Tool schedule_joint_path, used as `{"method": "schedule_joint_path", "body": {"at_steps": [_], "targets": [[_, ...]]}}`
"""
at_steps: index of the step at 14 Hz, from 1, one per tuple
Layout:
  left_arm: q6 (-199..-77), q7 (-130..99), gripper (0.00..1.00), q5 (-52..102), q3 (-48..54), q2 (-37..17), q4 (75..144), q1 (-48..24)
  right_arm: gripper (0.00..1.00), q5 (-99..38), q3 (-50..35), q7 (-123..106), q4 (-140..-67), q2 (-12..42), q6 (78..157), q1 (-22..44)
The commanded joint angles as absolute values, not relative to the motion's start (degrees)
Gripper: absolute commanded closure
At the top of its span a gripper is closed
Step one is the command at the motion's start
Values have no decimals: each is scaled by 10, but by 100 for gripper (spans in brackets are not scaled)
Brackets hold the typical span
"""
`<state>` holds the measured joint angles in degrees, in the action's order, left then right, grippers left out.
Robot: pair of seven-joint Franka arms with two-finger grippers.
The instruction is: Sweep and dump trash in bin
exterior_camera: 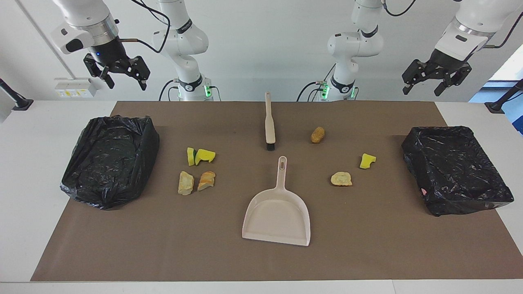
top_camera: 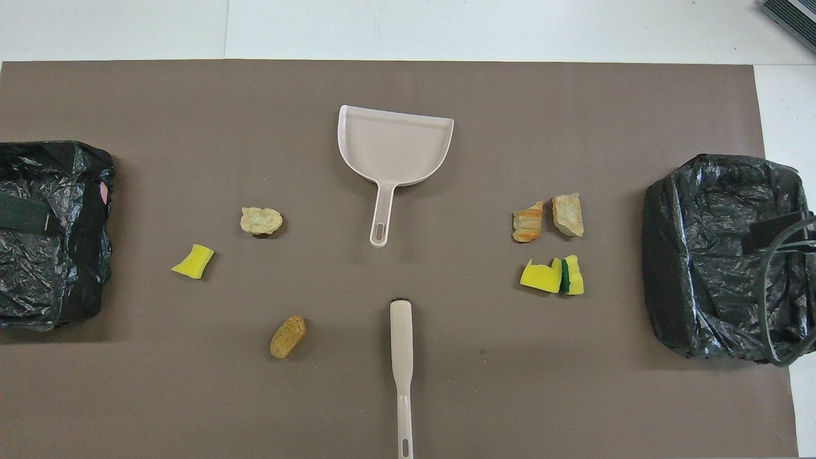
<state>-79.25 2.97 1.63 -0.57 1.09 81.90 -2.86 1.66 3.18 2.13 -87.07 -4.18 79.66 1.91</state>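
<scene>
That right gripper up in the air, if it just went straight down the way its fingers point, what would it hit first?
Probably the black-lined bin at the right arm's end of the table. The right gripper hangs open, fingers pointing down and a little toward the table's middle, over that bin, about midway front to back. Depth is unclear, so it could meet the brown mat beside the bin instead.

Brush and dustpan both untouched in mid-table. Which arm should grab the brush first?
Near toss-up; slight lean right. The brush lies midway between the bases, handle toward the robots. The right gripper and left gripper both hang open, raised over their ends. Four of seven scraps lie toward the right arm's end.
</scene>
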Motion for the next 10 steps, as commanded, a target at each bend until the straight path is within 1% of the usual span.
{"method": "schedule_joint_path", "body": {"at_steps": [1, 10], "targets": [[-794, 32, 0, 8, -11, 18, 820, -37, 0, 17, 25, 12, -881, -52, 804, 11], [-797, 27, 0, 6, -10, 20, 825, -37, 0, 11, 25, 4, -880, -53, 805, 11]]}}
